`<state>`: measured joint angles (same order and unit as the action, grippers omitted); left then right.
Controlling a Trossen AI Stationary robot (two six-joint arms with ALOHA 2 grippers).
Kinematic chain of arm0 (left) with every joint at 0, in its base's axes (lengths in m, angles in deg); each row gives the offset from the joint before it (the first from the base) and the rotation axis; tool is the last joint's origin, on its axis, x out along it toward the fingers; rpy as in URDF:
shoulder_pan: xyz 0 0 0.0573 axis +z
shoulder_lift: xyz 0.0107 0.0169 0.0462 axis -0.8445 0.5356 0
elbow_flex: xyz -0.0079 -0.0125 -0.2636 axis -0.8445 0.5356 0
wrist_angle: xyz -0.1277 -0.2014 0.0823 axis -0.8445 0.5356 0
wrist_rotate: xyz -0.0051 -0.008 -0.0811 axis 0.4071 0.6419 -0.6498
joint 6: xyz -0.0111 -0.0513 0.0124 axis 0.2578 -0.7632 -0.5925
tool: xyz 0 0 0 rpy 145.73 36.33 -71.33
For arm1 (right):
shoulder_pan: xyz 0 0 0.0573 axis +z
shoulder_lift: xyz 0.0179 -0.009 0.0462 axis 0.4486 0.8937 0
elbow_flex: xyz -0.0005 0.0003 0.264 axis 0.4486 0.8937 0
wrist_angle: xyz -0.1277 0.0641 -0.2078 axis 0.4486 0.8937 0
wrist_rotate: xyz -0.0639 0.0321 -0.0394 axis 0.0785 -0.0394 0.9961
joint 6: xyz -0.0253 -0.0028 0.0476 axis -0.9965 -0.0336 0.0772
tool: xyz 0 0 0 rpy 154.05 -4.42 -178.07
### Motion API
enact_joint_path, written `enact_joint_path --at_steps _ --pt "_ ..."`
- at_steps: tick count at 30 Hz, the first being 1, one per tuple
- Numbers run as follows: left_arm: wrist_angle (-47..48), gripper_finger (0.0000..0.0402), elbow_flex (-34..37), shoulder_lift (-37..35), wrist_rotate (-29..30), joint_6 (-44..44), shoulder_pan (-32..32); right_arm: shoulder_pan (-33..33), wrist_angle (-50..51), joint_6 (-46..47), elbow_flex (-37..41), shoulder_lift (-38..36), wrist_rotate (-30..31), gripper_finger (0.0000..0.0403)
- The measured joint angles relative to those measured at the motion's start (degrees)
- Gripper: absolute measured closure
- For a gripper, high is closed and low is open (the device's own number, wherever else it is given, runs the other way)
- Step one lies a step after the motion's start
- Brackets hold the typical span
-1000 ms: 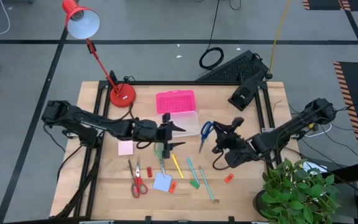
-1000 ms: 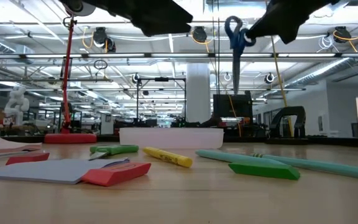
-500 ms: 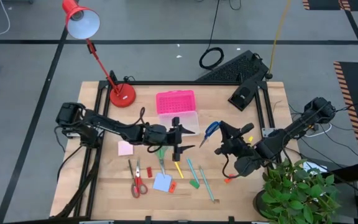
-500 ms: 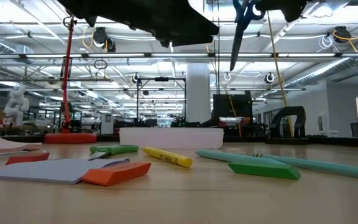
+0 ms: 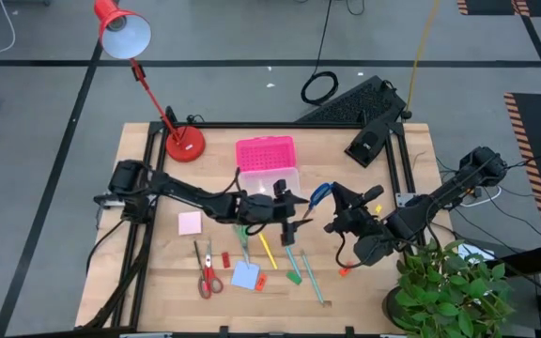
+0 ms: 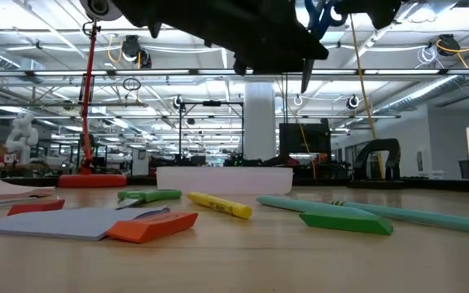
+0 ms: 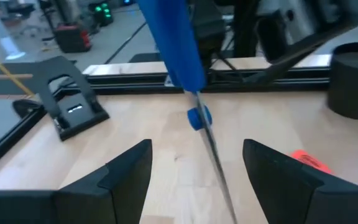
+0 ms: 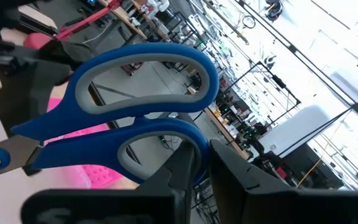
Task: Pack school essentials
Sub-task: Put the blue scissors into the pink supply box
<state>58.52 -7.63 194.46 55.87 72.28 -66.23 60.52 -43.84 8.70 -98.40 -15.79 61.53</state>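
My right gripper holds blue-handled scissors in the air right of the clear box; their blades point down. My left gripper is open, one finger on either side of the blades without touching them. On the table lie red scissors, green scissors, a yellow pencil, teal pencils, a green eraser, a red eraser, a blue pad and a pink pad. My right gripper pinches one loop of the scissors' blue handle between its two fingers, coming roughly level from the table's right side. The scissors are lifted clear of the table and hang with the handles up and the blades down.
A pink lid lies behind the clear box. The red lamp's base stands at the far left. An orange-red eraser lies under my right arm. A potted plant fills the near right corner, a black stand the far right.
My left gripper has travelled toward the table's right edge, from beside the clear box to the scissors, and now straddles their blades. My right gripper first raised the scissors a little, then kept them still.
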Motion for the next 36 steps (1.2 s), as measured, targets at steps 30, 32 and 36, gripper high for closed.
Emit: enact_joint_path --at_steps 30,32,36 --pt "12.3 0.0394 -0.1 -5.3 3.0 -1.9 1.5 0.0 -8.3 -5.5 0.0 -0.5 -0.5 0.0265" --pt "15.7 0.0394 -0.1 -7.4 3.0 -2.0 1.5 0.0 -9.5 -5.7 0.0 -0.6 -0.4 0.0222" --pt "23.4 0.0396 -0.1 -11.9 3.4 -2.9 1.5 1.0 -9.9 -5.3 0.0 -0.6 -2.6 0.0150"
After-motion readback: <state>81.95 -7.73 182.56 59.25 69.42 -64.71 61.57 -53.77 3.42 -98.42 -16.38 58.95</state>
